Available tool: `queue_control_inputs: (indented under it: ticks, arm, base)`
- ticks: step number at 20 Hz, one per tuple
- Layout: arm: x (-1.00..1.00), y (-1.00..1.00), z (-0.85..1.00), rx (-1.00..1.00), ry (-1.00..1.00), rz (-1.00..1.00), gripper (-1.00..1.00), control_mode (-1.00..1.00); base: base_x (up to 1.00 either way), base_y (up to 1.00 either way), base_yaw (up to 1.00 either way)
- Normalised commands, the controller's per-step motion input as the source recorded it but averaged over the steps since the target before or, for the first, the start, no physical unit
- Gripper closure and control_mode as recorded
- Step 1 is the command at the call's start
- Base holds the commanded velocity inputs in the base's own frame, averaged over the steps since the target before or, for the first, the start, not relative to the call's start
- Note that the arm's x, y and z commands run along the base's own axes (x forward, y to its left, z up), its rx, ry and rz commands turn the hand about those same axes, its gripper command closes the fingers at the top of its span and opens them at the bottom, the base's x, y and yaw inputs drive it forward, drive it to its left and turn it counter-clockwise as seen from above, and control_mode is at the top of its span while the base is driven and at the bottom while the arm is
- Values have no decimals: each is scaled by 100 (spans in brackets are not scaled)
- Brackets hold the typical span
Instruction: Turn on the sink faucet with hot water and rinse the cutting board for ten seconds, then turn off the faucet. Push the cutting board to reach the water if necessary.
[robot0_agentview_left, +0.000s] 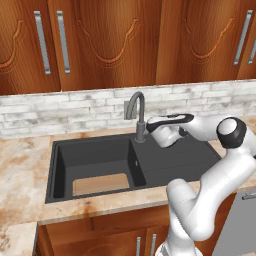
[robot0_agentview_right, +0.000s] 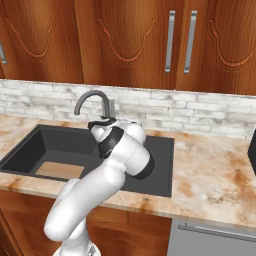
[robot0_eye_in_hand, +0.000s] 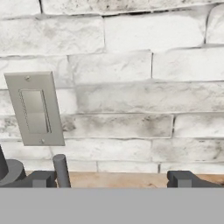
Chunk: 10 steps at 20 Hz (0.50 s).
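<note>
The dark grey sink faucet (robot0_agentview_left: 136, 111) stands behind the black sink (robot0_agentview_left: 175, 159), and nothing runs from its spout. My gripper (robot0_eye_in_hand: 113, 179) is open and faces the brick wall just right of the faucet's base (robot0_eye_in_hand: 8, 171). The small side lever (robot0_eye_in_hand: 61, 169) rises just inside my left fingertip (robot0_eye_in_hand: 41, 179); whether they touch is not clear. In the left base view my hand (robot0_agentview_left: 161, 131) hovers over the back of the drainboard, close to the faucet's foot. The tan cutting board (robot0_agentview_left: 100, 184) lies flat at the front of the basin floor, also seen as a tan cutting board (robot0_agentview_right: 60, 170) from the right.
A grey switch plate (robot0_eye_in_hand: 36, 109) is fixed on the white brick backsplash (robot0_agentview_left: 75, 107) behind the faucet. Wooden wall cabinets (robot0_agentview_left: 105, 40) hang above. Marble counter (robot0_agentview_right: 210, 165) extends right of the sink, with a dark object (robot0_agentview_right: 252, 150) at its far edge.
</note>
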Motion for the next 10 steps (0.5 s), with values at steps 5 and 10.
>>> queue_control_inputs:
  ticks: [5, 10]
  arm:
    - [2, 0, 0, 0, 0, 0, -100, -100]
    - [0, 3, 0, 0, 0, 0, -100, -100]
  base:
    - [0, 0, 0]
    - [0, 0, 0]
